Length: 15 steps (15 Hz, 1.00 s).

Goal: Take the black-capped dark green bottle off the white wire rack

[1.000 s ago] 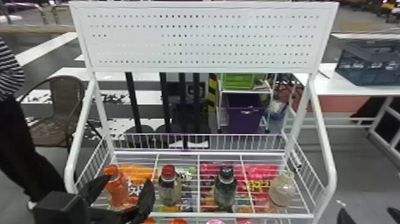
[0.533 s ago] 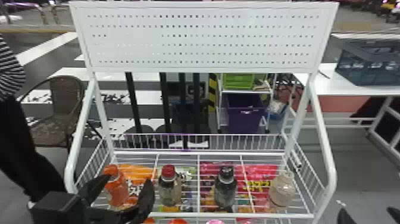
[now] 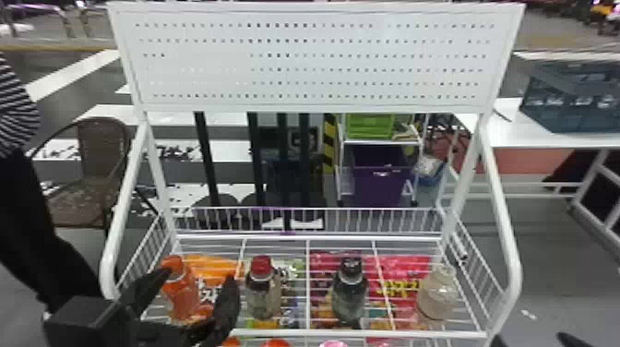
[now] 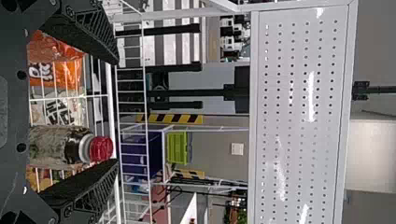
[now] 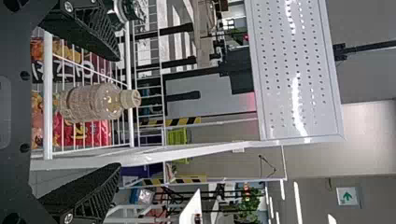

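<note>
My left gripper (image 3: 199, 277) spread, empty, near left; right gripper (image 3: 534, 341) likewise, near right. Black-capped dark green bottle (image 3: 349, 295) upright on white wire rack (image 3: 369, 333).

A clear, pale-capped bottle (image 5: 88, 101) stands toward the right of the white wire rack (image 5: 48, 93). Left of it, the dark green bottle (image 5: 129, 9) is partly hidden.

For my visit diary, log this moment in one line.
black-capped dark green bottle: standing on white wire rack, ungripped; black left gripper: open; black right gripper: open
</note>
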Motion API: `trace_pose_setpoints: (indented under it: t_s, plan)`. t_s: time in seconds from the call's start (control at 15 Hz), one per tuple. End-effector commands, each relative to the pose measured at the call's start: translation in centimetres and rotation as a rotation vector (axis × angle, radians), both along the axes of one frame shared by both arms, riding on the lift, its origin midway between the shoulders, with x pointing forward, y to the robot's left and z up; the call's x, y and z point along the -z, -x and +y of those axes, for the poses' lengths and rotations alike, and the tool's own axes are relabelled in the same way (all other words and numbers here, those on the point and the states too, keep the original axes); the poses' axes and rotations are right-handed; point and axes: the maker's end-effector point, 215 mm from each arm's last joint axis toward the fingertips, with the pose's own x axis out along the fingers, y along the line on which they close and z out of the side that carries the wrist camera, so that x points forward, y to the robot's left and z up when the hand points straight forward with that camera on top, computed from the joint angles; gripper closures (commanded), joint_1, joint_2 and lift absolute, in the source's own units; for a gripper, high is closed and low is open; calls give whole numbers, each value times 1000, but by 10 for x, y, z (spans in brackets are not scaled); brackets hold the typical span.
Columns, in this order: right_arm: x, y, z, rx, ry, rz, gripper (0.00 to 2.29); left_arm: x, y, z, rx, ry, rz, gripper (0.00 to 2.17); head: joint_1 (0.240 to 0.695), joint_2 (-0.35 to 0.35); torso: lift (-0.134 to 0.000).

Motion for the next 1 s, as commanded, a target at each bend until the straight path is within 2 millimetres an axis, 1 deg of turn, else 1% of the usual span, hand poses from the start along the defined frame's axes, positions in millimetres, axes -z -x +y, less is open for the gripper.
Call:
trace_pose_setpoints:
  t_s: [0.0,0.13,0.2,0.33,0.47,0.6,0.67,0.73,0.87,0.93]
  plan:
    - [36,-10,30,-41,11,-8,87,-1,0,0,0,-2,-1,144,499,0,0]
    - [68,-21,53,-74,4,-10,90,-1,0,0,-1,-1,-1,144,499,0,0]
    - [78,-28,66,-96,-5,-28,97,1,0,0,2,-3,4,144,499,0,0]
    - [79,-42,95,-145,-1,-108,103,2,0,-1,2,-3,9,144,499,0,0]
    - [86,-61,129,-180,7,-119,117,3,0,0,1,-5,11,144,499,0,0]
    - [84,-81,162,-201,19,-132,120,7,1,0,2,-11,24,144,499,0,0]
    - [84,-93,168,-201,27,-130,120,8,1,0,2,-14,27,144,499,0,0]
    - [89,-101,180,-217,30,-115,120,9,1,1,1,-18,29,144,499,0,0]
    - [94,-115,193,-220,43,-101,124,12,0,2,1,-21,33,144,499,0,0]
    - [92,-122,192,-194,53,-105,124,15,0,2,2,-23,37,144,499,0,0]
